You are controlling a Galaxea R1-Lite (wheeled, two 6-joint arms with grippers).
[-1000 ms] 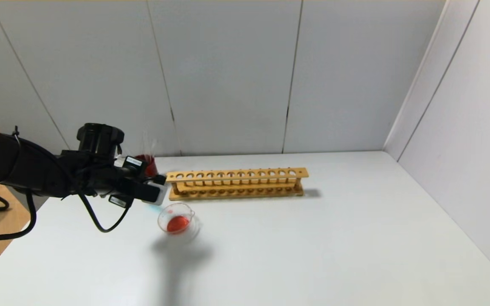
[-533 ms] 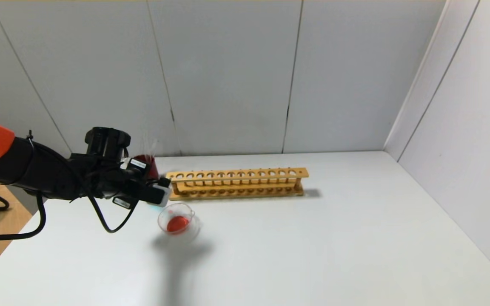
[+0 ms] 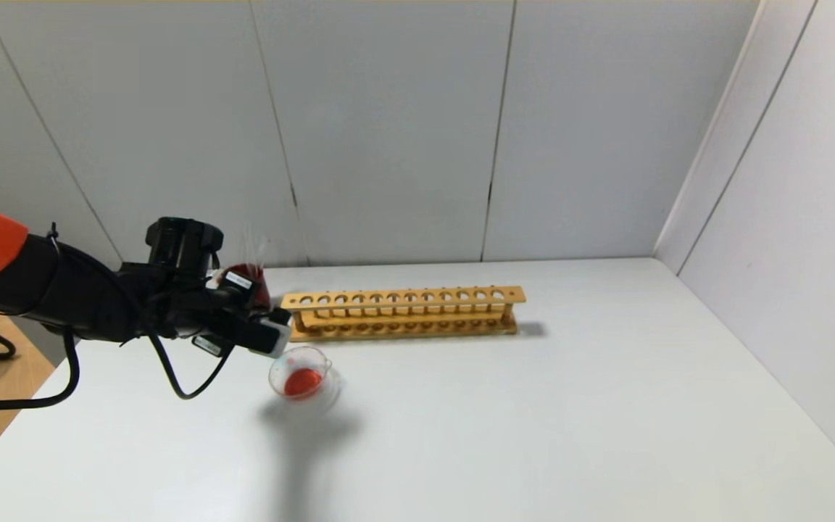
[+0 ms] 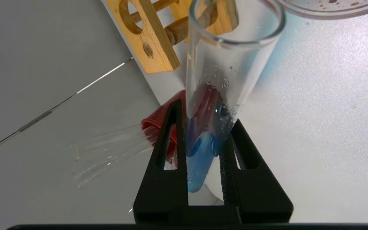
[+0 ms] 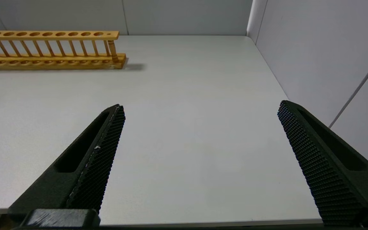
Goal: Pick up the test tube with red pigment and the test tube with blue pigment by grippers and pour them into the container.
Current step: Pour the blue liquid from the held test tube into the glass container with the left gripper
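Note:
My left gripper (image 3: 277, 338) is shut on the test tube with blue pigment (image 4: 203, 153), gripping its lower part. The tube is tilted, and its open mouth (image 4: 235, 19) is close to the rim of the container (image 4: 327, 6). The blue liquid sits at the tube's closed end between the fingers. In the head view the container (image 3: 301, 378) is a small clear glass dish with red liquid in it, just right of and below the left gripper. I cannot make out a tube with red pigment. My right gripper (image 5: 200, 111) is open and empty over bare table near the front edge.
A long wooden tube rack (image 3: 403, 312) with empty holes stands behind the container. A dark red cup (image 3: 252, 280) holding colourless tubes (image 4: 107, 150) stands behind the left gripper near the wall. Walls close the back and right sides.
My left arm has moved a little to the right and lowered, bringing the gripper and blue tube closer to the container's rim. The container and rack have not moved.

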